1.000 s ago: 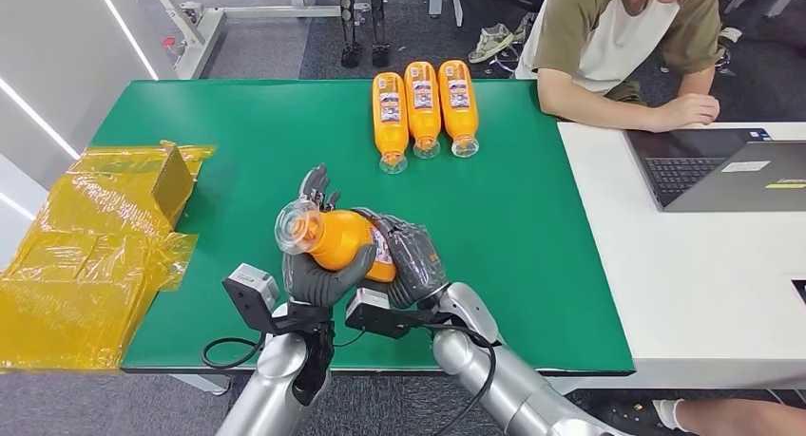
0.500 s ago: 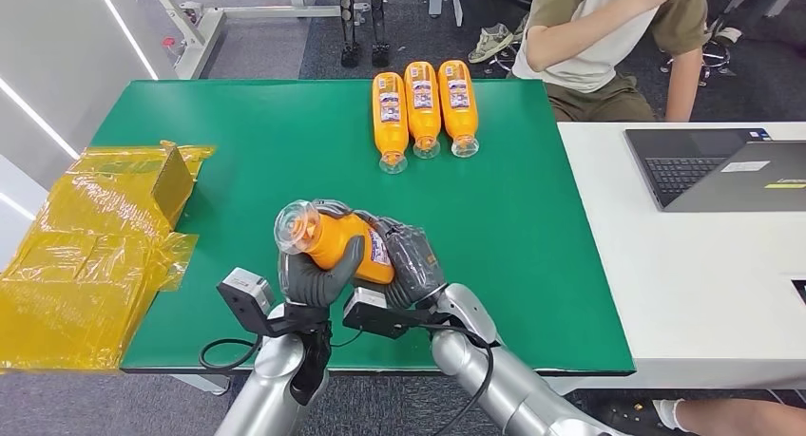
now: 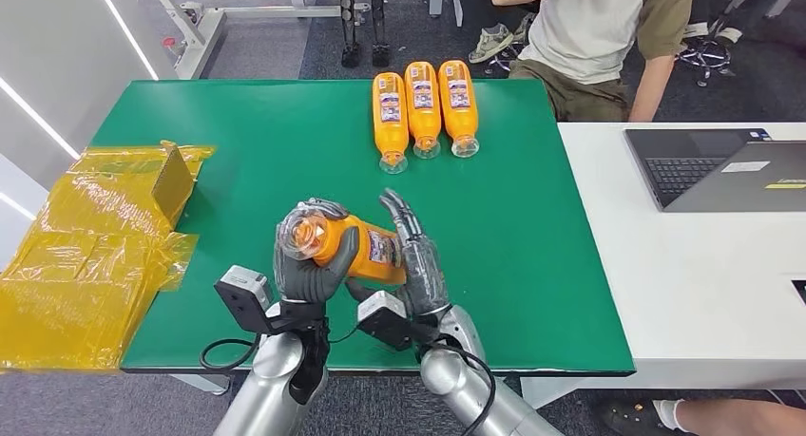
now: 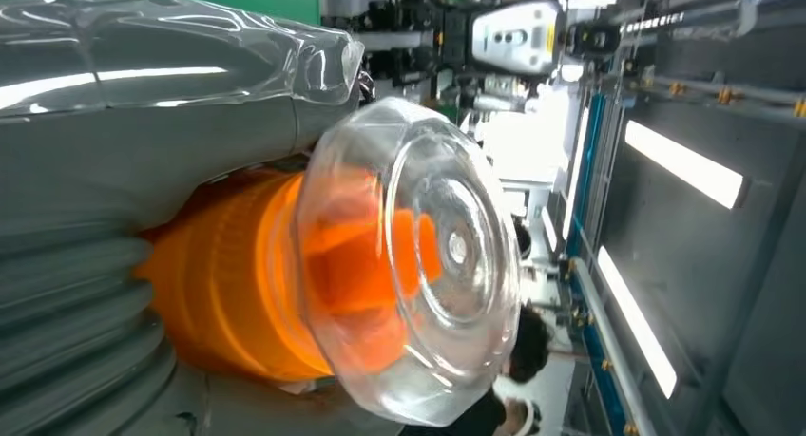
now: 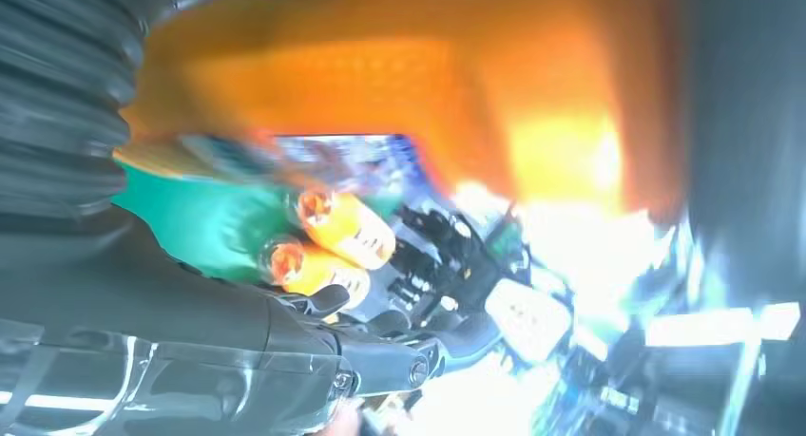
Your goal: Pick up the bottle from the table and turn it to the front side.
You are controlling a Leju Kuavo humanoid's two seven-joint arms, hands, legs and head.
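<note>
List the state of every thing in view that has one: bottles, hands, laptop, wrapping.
held bottle: lifted off the table, lying sideways, cap on, label showing.
left hand: grips the held bottle near its cap.
right hand: fingers spread, palm against the bottle's base end.
three bottles: lying side by side on the green table, labels up, caps on.
laptop: open.
yellow wrapping: crumpled, torn open.

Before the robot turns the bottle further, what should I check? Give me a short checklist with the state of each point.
1. Left robot hand grips the bottle near its clear cap: ok.
2. Right robot hand grips the bottle: not ok, fingers stretched open beside it.
3. Label faces up: cannot tell, partly visible.
4. Bottle lifted off the green table: ok.
5. Three bottles lie apart from the hands: ok.
</note>
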